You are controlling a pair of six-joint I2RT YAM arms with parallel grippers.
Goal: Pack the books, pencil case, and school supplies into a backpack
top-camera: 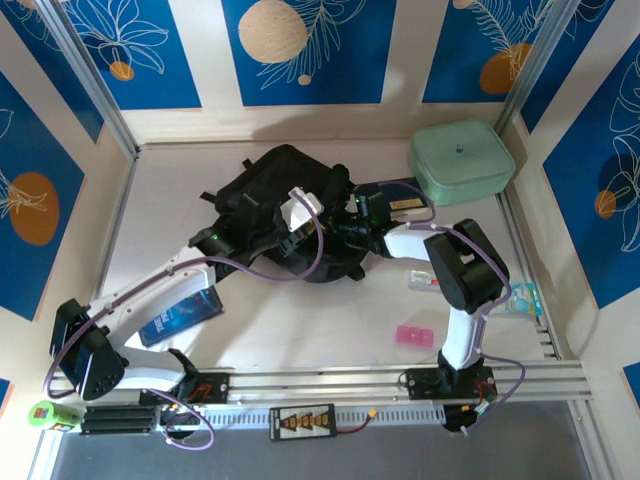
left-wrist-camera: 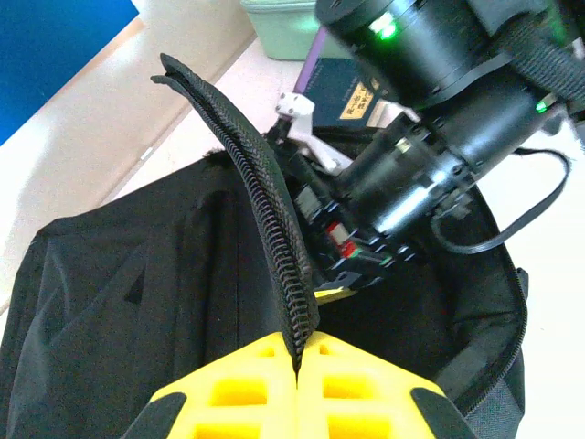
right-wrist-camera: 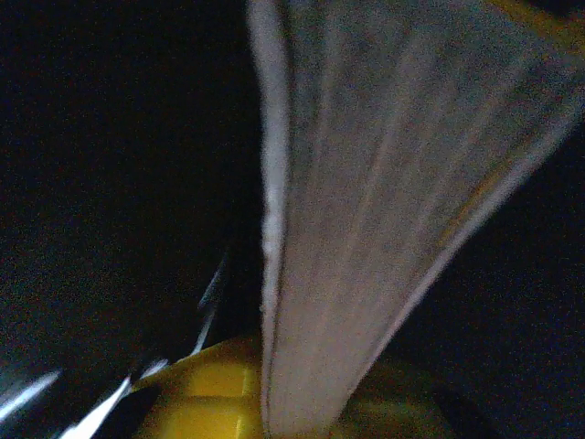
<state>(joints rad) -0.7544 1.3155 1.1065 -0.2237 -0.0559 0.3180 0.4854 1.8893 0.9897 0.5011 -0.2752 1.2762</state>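
The black backpack (top-camera: 262,195) lies open at mid-table. My left gripper (top-camera: 292,238) (left-wrist-camera: 299,352) is shut on its zip edge (left-wrist-camera: 274,229) and holds that edge up. My right gripper (top-camera: 338,228) (right-wrist-camera: 297,389) reaches inside the bag, shut on a book (right-wrist-camera: 366,201) whose pale page edge stands between the yellow fingers. A blue book (top-camera: 180,318) lies under my left arm. A dark navy book (top-camera: 395,195) (left-wrist-camera: 352,91) rests beside the mint green pencil case (top-camera: 460,160). A pink block (top-camera: 413,336), a clear packet (top-camera: 422,281) and a teal piece (top-camera: 525,298) lie at the right.
The right arm (left-wrist-camera: 439,119) crosses over the bag's mouth, close to my left gripper. Walls with blue panels close in the table on three sides. A metal rail (top-camera: 400,380) runs along the near edge.
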